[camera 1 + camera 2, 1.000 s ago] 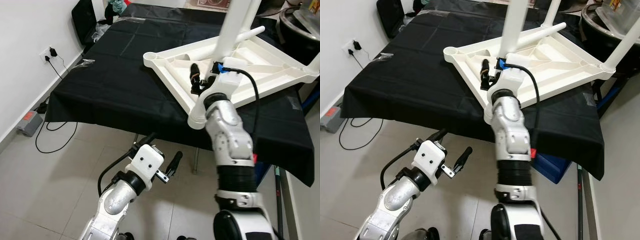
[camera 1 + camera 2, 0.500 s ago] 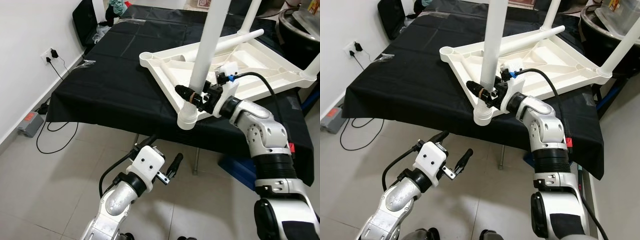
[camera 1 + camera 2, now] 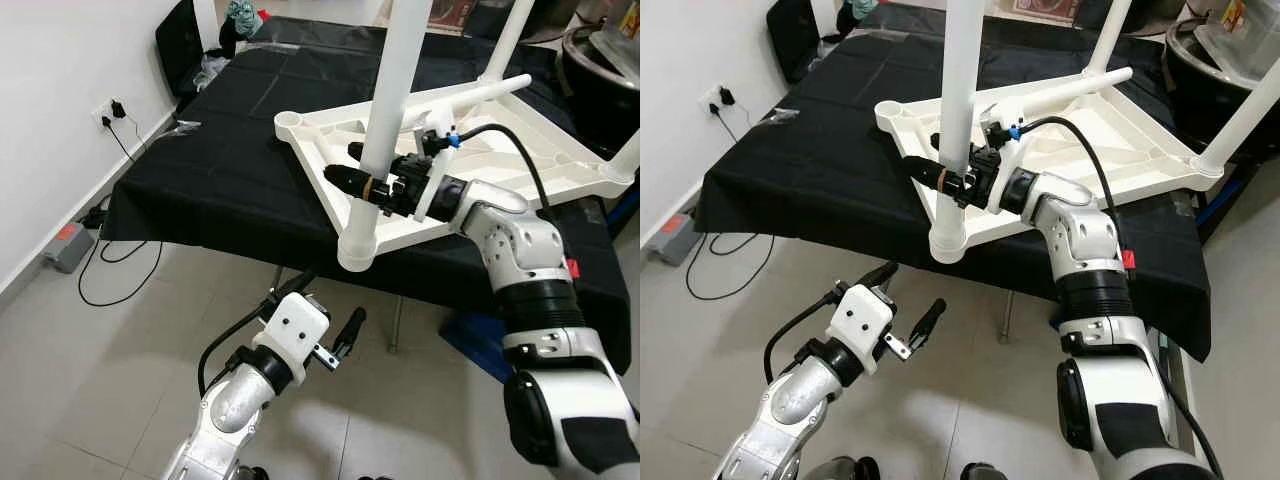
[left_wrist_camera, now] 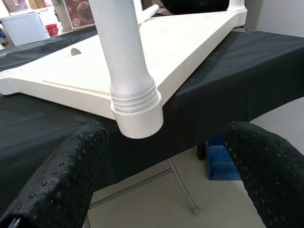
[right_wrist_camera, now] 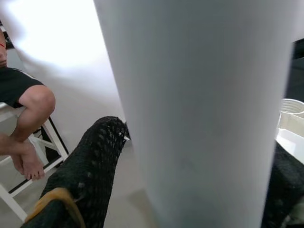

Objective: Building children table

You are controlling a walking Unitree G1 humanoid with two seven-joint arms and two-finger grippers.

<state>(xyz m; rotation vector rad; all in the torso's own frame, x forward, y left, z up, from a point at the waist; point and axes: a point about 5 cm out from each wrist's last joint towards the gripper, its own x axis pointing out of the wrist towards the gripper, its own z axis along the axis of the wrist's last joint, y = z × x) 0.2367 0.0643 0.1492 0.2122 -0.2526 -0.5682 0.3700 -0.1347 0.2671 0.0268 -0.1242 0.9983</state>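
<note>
Your right gripper (image 3: 372,187) is clamped on the white leg (image 3: 385,100), one black finger on each side, low on the shaft just above the socket (image 3: 357,252). The leg stands nearly upright at the near corner of the tabletop (image 3: 520,150). In the left wrist view its threaded collar sits in the socket, not fully screwed in, with threads still showing above it.

The tabletop lies upside down, ribs up, on the black cloth (image 3: 230,170), with that corner overhanging the cloth's front edge. Another leg (image 3: 508,40) rises at the far side and a third (image 3: 628,160) at the right edge.

Your left gripper (image 3: 322,318) hangs low over the floor tiles, below and in front of the socket, fingers spread wide, holding nothing.

The right wrist view shows a person's bare knee and foot (image 5: 26,142) on a white stool.

No readable writing or brand on the table parts.
</note>
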